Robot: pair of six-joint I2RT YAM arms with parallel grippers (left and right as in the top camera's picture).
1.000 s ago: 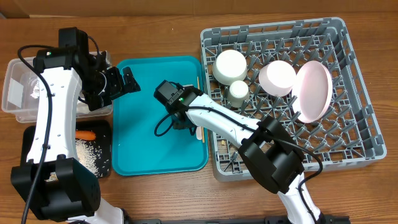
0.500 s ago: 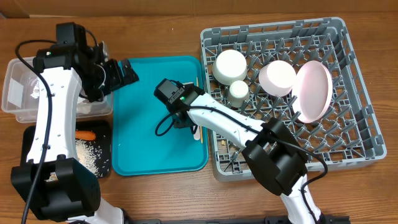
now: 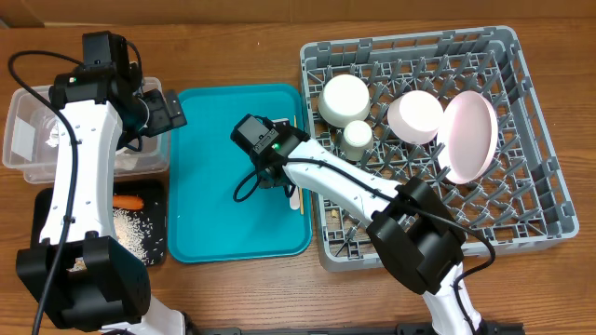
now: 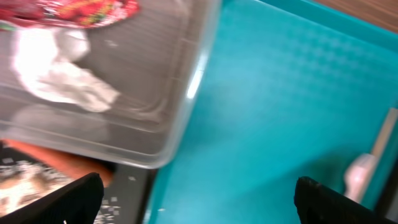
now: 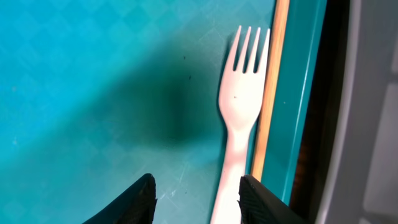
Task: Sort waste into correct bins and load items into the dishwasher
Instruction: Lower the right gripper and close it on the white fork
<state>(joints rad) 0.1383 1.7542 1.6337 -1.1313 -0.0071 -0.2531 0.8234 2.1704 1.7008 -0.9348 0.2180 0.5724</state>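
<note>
My left gripper (image 3: 166, 110) (image 4: 199, 202) is open and empty, over the teal tray's left edge beside the clear tub (image 3: 37, 140) (image 4: 143, 118). The tub holds a crumpled white napkin (image 4: 62, 84) and a red wrapper (image 4: 74, 9). The black tray (image 3: 51, 219) holds a carrot (image 3: 128, 201) (image 4: 59, 163) and rice (image 3: 130, 233). My right gripper (image 3: 277, 179) (image 5: 196, 199) is open low over the teal tray (image 3: 233, 214) (image 5: 93, 81). The white fork's (image 5: 239, 106) (image 3: 297, 198) handle lies just inside its right finger. A wooden chopstick (image 5: 268, 93) lies beside the fork.
The grey dish rack (image 3: 540, 186) at right holds two white bowls (image 3: 343, 98) (image 3: 415, 116), a small cup (image 3: 357, 138) and a pink plate (image 3: 470, 135) on edge. Its wall (image 5: 373, 124) runs close along the teal tray's right rim.
My left gripper has moved back and left, from over the teal tray toward the clear tub. My right gripper has hardly moved.
</note>
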